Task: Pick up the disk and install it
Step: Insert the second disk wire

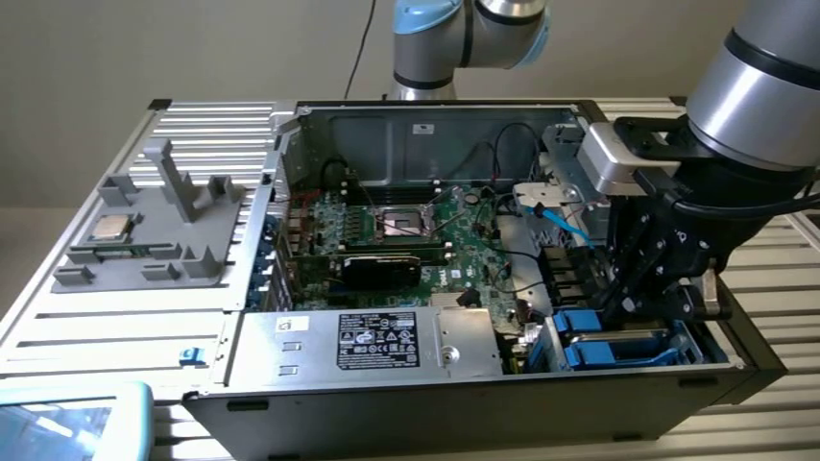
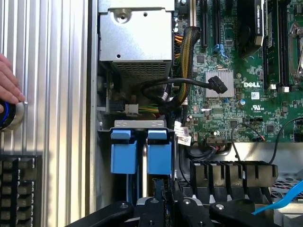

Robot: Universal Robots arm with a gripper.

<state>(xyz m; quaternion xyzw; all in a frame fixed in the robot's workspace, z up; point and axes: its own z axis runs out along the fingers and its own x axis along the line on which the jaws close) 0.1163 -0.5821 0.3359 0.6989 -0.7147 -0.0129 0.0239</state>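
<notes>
The gripper (image 1: 640, 288) is lowered inside the open computer case (image 1: 384, 413), at the drive bay on the exterior view's right. The disk (image 1: 615, 348) sits directly beneath it, seated edge-on in the bay; its blue carrier handles show just below the fingers. In the wrist view the two blue handles of the disk (image 2: 140, 151) stand side by side just ahead of the black fingers (image 2: 156, 208), whose tips converge narrowly around the carrier's edge. The fingers are nearly closed; whether they actually clamp the carrier cannot be told. The power supply (image 1: 372, 341) lies beside the bay, and the motherboard (image 1: 410, 240) lies beyond. A hand (image 2: 8, 85) rests on a round button (image 2: 10, 115) outside the case.
</notes>
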